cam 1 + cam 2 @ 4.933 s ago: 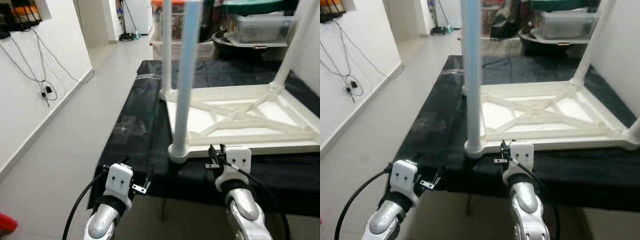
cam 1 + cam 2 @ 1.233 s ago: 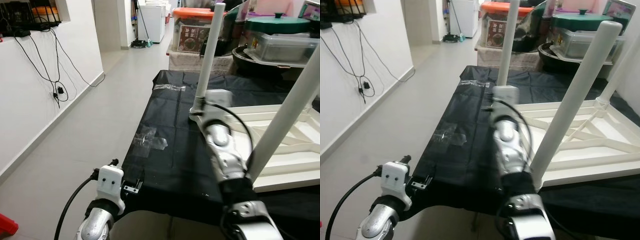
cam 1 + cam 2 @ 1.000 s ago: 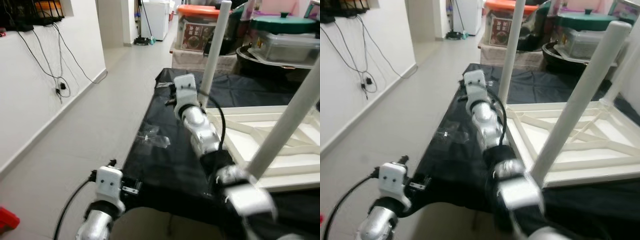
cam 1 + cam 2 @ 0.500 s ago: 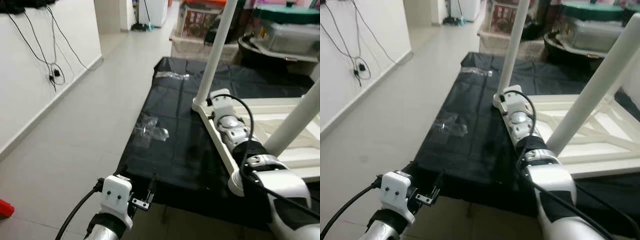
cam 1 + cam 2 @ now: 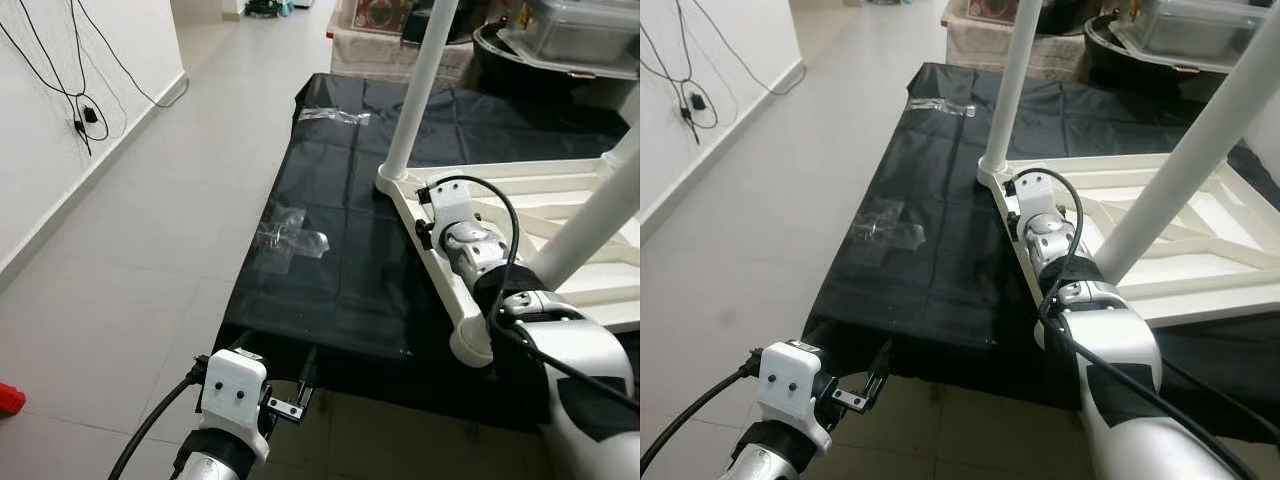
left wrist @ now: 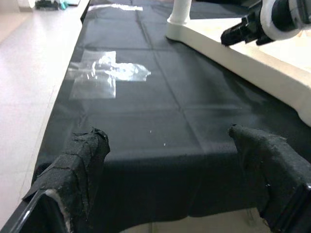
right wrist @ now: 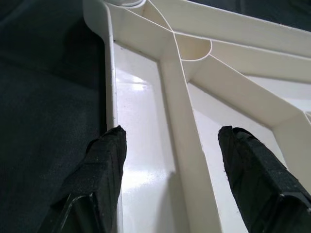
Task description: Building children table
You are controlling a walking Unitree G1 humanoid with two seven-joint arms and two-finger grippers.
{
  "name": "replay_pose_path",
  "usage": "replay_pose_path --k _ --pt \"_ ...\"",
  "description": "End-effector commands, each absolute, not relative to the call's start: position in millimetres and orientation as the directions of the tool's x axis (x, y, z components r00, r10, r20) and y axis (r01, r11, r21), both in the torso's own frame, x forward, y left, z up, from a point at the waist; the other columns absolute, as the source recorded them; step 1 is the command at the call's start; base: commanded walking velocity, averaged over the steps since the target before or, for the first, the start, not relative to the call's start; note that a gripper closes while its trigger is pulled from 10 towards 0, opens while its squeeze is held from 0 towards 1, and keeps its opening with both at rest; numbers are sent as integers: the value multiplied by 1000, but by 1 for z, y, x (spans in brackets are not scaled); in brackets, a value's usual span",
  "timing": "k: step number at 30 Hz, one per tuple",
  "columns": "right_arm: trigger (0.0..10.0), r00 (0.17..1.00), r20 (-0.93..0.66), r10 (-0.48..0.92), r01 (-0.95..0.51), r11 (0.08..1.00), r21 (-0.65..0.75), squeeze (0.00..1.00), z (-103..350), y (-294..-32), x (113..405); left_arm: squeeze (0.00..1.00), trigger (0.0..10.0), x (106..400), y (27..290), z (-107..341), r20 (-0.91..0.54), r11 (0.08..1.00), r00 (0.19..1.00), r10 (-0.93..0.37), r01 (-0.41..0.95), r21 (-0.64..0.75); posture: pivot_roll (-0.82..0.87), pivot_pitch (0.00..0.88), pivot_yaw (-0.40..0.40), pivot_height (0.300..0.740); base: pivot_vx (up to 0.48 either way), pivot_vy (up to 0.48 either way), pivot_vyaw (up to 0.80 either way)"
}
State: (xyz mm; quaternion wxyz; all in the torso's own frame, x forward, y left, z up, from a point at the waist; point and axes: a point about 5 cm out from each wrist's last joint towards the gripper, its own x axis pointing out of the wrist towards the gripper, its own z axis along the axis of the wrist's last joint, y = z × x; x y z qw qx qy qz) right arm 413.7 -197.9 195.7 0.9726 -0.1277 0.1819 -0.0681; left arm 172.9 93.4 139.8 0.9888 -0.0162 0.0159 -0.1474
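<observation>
Right arm reaches forward, its claw (image 7: 167, 160) spread over the upturned white table's frame (image 5: 440, 270). Left claw (image 6: 175, 170) spread, low at seven o'clock, before the black-covered tabletop (image 5: 330, 250).

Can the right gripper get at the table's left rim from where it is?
Probably yes. The right gripper is open over the upturned white table, one finger already beside the rim. Nothing lies between them.

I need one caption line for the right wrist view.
Right gripper, open, straddles a rib of the upturned white table.
</observation>
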Motion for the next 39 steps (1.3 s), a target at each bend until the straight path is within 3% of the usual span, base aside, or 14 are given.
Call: replay_pose_path --k 1,18,27,31,39 --pt "10000 901 -395 -180 86 966 -245 0 184 -199 410 0 10000 168 86 143 -31 950 950 -311 309 -52 75 197 -105 740 0 0 0" --pt "10000 894 -447 -11 -34 995 -93 0 180 -177 411 0 10000 171 86 143 -38 950 950 -309 307 -51 73 199 -106 740 0 0 0" --pt "10000 948 -311 -64 72 997 14 0 205 -183 418 0 10000 172 87 143 -43 951 950 -309 307 -49 76 196 -102 740 0 0 0" --pt "10000 866 -500 4 -116 974 -193 0 173 -176 408 0 10000 174 86 143 -44 950 949 -311 309 -46 70 194 -101 740 0 0 0" --pt "10000 829 -559 1 -149 965 -218 0 163 -179 403 0 10000 174 86 143 -43 951 950 -309 307 -44 67 196 -101 740 0 0 0"
